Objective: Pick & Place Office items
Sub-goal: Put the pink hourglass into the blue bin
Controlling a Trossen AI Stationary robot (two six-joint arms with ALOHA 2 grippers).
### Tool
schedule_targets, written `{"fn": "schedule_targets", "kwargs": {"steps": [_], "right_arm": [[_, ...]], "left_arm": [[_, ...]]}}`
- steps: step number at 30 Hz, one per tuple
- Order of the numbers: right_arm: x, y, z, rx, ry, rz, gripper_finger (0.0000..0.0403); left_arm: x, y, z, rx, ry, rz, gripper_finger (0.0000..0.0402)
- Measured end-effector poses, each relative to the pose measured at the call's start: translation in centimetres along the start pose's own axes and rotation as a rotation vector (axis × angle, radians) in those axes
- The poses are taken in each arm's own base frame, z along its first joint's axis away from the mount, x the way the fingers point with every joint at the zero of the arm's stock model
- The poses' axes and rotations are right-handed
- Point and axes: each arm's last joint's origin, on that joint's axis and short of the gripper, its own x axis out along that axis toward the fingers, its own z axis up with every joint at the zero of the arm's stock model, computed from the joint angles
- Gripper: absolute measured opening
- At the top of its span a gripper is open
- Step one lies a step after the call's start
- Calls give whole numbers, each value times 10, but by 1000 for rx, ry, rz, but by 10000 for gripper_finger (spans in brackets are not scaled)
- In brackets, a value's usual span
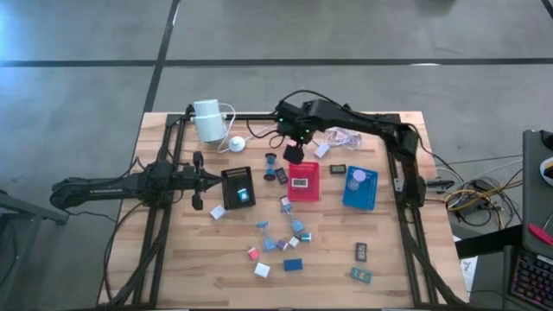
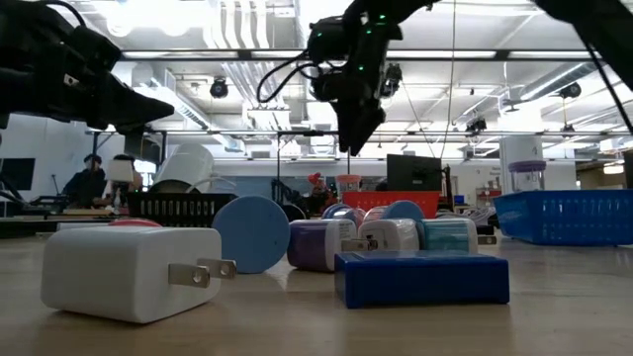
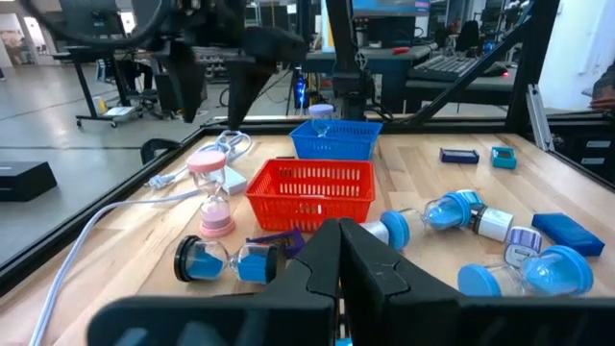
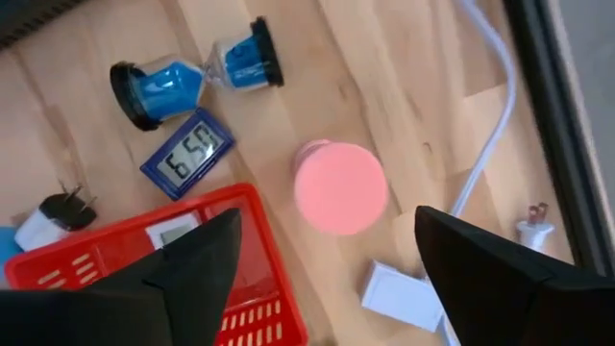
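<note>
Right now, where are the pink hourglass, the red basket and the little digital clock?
Pink hourglass (image 4: 340, 188), right wrist view: middle of its round top cap.
Red basket (image 3: 309, 193), left wrist view: middle of its front mesh wall.
Digital clock (image 4: 189, 153), right wrist view: on its display.

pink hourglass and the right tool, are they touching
Apart. In the right wrist view the pink hourglass stands upright on the wood, seen end-on between the right tool's open fingers, with bare table showing on both sides of it.
</note>
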Motion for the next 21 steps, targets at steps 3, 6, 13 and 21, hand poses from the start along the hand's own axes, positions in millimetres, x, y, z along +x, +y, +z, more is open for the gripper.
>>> {"fn": "schedule_targets", "kwargs": {"steps": [3,6,13,21], "right_arm": [[4,0,7,10,40,1,319],[12,1,14,26,73,-2,332],[33,2,20,43,123,-13,345],[41,2,19,52,149,-26,345]], "left_arm": [[0,0,0,0,0,0,14],[0,0,0,0,1,0,14],[0,0,0,-1,4,0,14],[0,0,-1,-2,7,0,14]]}}
